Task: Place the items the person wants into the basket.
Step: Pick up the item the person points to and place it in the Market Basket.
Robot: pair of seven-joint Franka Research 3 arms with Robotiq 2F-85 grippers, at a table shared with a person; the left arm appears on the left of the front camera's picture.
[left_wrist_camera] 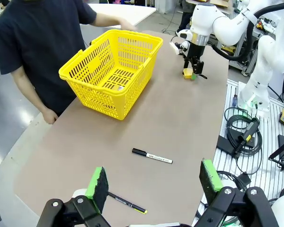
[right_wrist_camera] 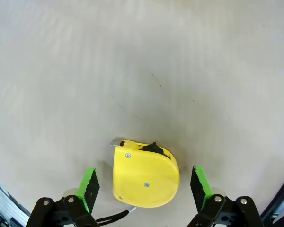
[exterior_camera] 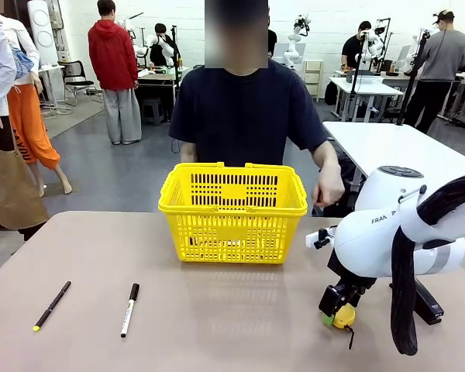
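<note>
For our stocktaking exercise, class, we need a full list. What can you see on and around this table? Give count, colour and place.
basket: 1, bright yellow, far middle of the table, in front of the person
tape measure: 1, yellow, on the table at the robot's right
pen: 1, black with yellow tip, near left of the table
marker: 1, black and white, beside the pen, apart from it
table: 1, beige
person: 1, dark navy T-shirt, standing behind the basket
left gripper: 1, black with green pads, jaws open, held high off to the side of the table
right gripper: 1, black with green pads, jaws open either side of the tape measure, not touching it
</note>
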